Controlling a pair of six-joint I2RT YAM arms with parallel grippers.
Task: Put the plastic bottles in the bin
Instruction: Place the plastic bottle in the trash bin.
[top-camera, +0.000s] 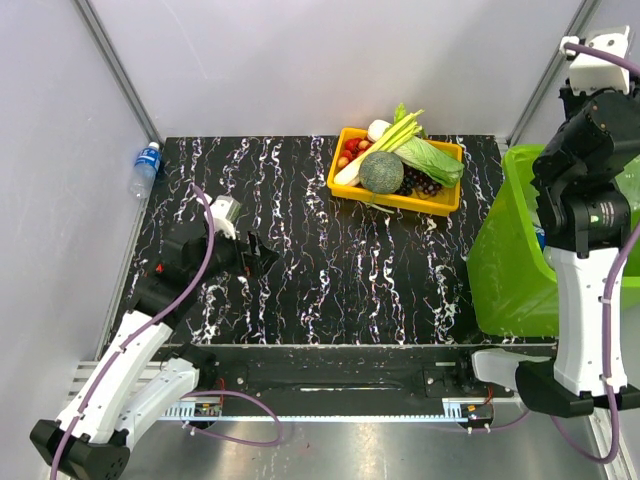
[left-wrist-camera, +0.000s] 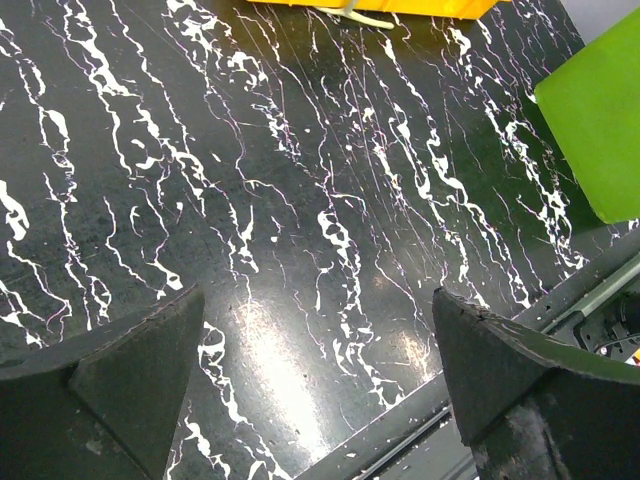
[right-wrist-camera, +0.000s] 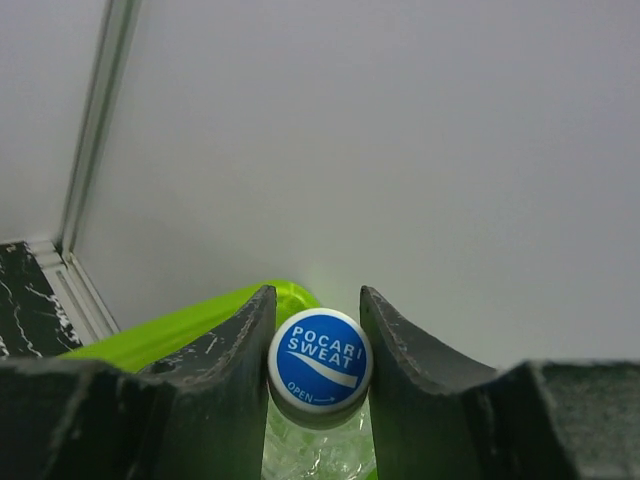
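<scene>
My right gripper is shut on the blue-and-white cap of a clear plastic bottle, which hangs below the fingers. It is held above the lime-green bin. The bin stands at the table's right edge, and the right arm reaches over it and hides the gripper from above. Another plastic bottle, clear with a blue label and cap, lies off the table's far left corner against the wall. My left gripper hovers open over the left part of the black marbled table. Nothing is between its fingers.
A yellow tray of vegetables and fruit sits at the back of the table, right of centre. Its edge shows at the top of the left wrist view, and a corner of the bin at the right. Grey walls enclose the table.
</scene>
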